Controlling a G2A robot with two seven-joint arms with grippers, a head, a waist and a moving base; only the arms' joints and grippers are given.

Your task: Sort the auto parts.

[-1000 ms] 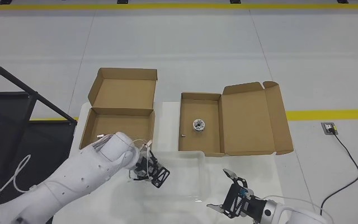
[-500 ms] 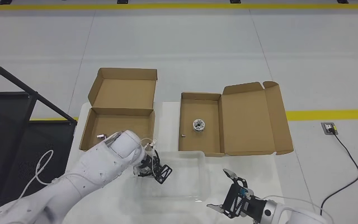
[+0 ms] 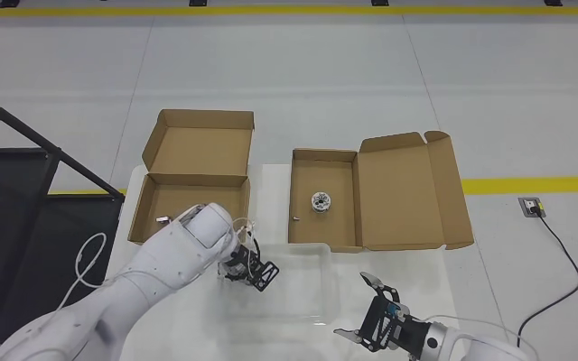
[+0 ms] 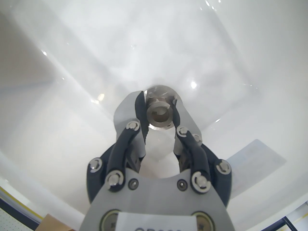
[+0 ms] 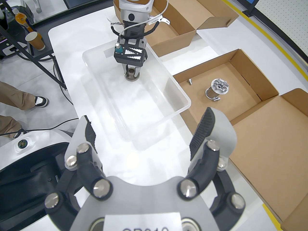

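My left gripper (image 4: 158,111) is shut on a small round metal bushing (image 4: 158,116), held low inside the clear plastic bin (image 5: 185,102). From the right wrist view the left gripper (image 5: 131,72) points straight down with the bushing (image 5: 131,75) near the bin floor; contact cannot be told. From above, the left gripper (image 3: 260,273) hangs over the bin's (image 3: 307,314) left end. My right gripper (image 5: 149,123) stands open with nothing in it near the table's front edge (image 3: 350,305). A round metal part (image 3: 321,200) lies in the right cardboard box (image 3: 307,226).
An open cardboard box (image 3: 190,200) stands at the left with a small item (image 3: 163,219) in it. A small bolt (image 5: 190,81) lies in the right box, whose lid (image 3: 406,194) is folded out to the right. A paper cup (image 5: 36,40) stands on a black rack.
The left gripper has shifted a little to the right and away from the front edge, further over the bin. The right arm has kept still.
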